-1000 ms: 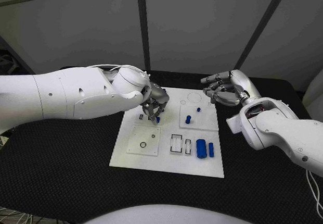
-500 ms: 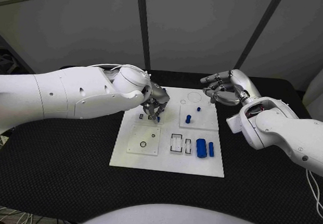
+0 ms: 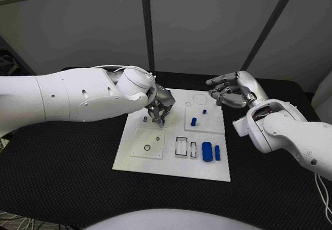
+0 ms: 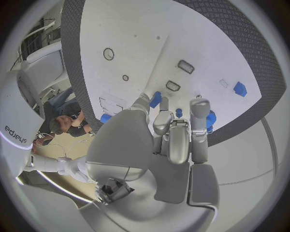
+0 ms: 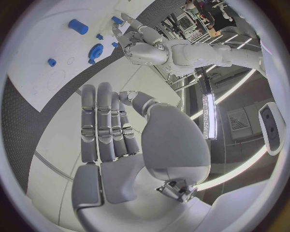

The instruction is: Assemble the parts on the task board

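Head view: your left hand (image 3: 159, 108) sits over the task board (image 3: 172, 166) upper-left; left wrist view shows it pinching a blue part (image 4: 155, 99). Big blue cylinder (image 3: 206, 149) lies lengthwise top-to-bottom, frame centre-right. Right hand (image 3: 231, 90): fingers apart, holding nothing.

One task board (image 3: 171, 166), two hands (image 3: 161, 106)

White task board (image 3: 170, 166) lies flat, small blue parts (image 3: 206, 149) on it.
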Action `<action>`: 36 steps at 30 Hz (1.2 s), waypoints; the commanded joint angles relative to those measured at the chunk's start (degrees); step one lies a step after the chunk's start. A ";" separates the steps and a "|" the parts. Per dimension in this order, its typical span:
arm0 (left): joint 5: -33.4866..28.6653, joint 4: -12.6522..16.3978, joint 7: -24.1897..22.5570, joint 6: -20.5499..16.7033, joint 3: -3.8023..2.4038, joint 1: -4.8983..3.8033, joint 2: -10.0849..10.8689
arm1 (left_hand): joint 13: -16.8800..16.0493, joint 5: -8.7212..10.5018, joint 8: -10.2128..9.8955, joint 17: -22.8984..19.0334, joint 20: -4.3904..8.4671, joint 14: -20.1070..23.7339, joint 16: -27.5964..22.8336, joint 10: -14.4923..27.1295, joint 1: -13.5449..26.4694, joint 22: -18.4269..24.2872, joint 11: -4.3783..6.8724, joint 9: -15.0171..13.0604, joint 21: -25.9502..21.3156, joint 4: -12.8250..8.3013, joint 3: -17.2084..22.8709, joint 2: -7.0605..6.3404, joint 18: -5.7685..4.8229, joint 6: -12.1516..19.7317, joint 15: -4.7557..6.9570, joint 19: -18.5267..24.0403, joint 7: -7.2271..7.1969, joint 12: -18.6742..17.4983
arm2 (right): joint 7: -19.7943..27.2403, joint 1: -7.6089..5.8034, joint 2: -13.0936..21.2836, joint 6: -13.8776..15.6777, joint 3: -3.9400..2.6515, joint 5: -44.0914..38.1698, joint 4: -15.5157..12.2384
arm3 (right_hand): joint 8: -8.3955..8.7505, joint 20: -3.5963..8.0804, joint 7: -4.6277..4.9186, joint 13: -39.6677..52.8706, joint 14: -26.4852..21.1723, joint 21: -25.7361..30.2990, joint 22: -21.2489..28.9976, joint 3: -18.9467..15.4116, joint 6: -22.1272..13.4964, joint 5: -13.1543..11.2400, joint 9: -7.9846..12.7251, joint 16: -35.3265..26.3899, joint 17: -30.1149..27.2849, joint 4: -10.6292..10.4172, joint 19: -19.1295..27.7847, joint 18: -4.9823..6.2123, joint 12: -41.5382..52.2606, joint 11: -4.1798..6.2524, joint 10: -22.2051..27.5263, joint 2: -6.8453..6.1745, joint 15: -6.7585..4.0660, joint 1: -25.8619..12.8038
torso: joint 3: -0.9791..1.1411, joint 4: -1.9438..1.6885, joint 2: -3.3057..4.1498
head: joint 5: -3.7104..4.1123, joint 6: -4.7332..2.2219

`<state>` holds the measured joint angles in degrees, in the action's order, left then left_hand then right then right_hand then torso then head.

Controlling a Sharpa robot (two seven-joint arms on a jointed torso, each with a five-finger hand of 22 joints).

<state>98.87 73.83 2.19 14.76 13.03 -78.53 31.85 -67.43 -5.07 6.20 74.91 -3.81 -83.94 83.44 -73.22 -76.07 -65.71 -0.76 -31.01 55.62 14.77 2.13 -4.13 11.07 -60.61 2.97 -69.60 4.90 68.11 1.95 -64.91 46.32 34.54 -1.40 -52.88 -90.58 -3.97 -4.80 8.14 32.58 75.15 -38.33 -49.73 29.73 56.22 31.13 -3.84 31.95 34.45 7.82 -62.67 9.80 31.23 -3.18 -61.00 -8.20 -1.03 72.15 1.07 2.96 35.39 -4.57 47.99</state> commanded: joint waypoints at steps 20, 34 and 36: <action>-0.26 0.02 -1.08 0.97 0.00 -0.06 -0.09 | 0.23 -0.79 -0.53 5.11 0.18 -2.90 0.46 -0.47 -3.62 -0.73 0.47 1.31 0.52 -2.33 2.76 5.32 -3.10 -2.41 0.01 -0.46 -0.61 0.32 | 0.06 -0.13 0.03 -0.58 -0.04 -0.40 -0.30 | 0.31 -0.16 0.26 -0.05 0.40 0.39 0.05 -0.35 0.27 0.08 0.07 -0.18 -0.05 -0.06 -0.07 0.66 -0.39 -0.29 0.11 0.37 0.03 0.19 | 0.00 0.04 -0.02 | -0.05 0.23; -3.80 0.74 -2.13 -0.50 -0.01 -0.04 1.04 | 0.64 -4.83 1.42 6.31 0.96 -3.32 1.21 -1.15 -6.91 -2.51 1.15 -2.13 2.20 -12.01 8.81 9.72 -3.51 -3.77 0.61 -1.39 -1.22 -0.10 | 0.04 -0.13 0.04 -0.64 -0.04 -0.55 -0.22 | 0.31 -0.16 0.26 -0.24 0.54 0.52 0.11 -0.43 0.22 0.09 0.07 -0.45 -0.12 0.02 -0.13 0.67 -0.38 -0.28 0.08 0.42 0.03 0.25 | 0.02 -0.03 -0.08 | -0.11 0.33; -4.44 0.96 -1.96 -1.80 -0.02 -0.05 1.45 | 0.47 -5.71 1.78 6.54 1.01 -3.41 1.37 -1.43 -6.13 -2.86 1.22 -2.99 2.58 -12.82 9.42 9.76 -3.58 -3.73 0.66 -1.61 -1.28 0.09 | 0.05 -0.13 0.04 -0.62 -0.04 -0.55 -0.19 | 0.31 -0.16 0.26 -0.24 0.54 0.52 0.11 -0.43 0.22 0.09 0.07 -0.45 -0.12 0.02 -0.13 0.67 -0.38 -0.28 0.08 0.42 0.03 0.25 | 0.02 -0.05 -0.06 | -0.19 0.27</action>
<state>96.75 74.60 0.65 14.64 13.04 -78.51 33.15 -66.85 -10.58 6.61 74.91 -2.80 -84.03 84.54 -74.31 -81.39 -68.51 0.49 -29.47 57.94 7.49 6.24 4.31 6.47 -63.50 3.29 -70.87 4.48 68.11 1.73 -64.91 46.37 34.17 -1.40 -53.14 -90.68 -3.97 -4.80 8.14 32.42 75.14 -37.93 -49.69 29.73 56.22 31.13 -3.84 31.75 34.39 7.82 -62.67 9.80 31.00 -3.18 -61.00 -8.20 -1.03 72.15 1.07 2.97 35.33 -4.69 48.32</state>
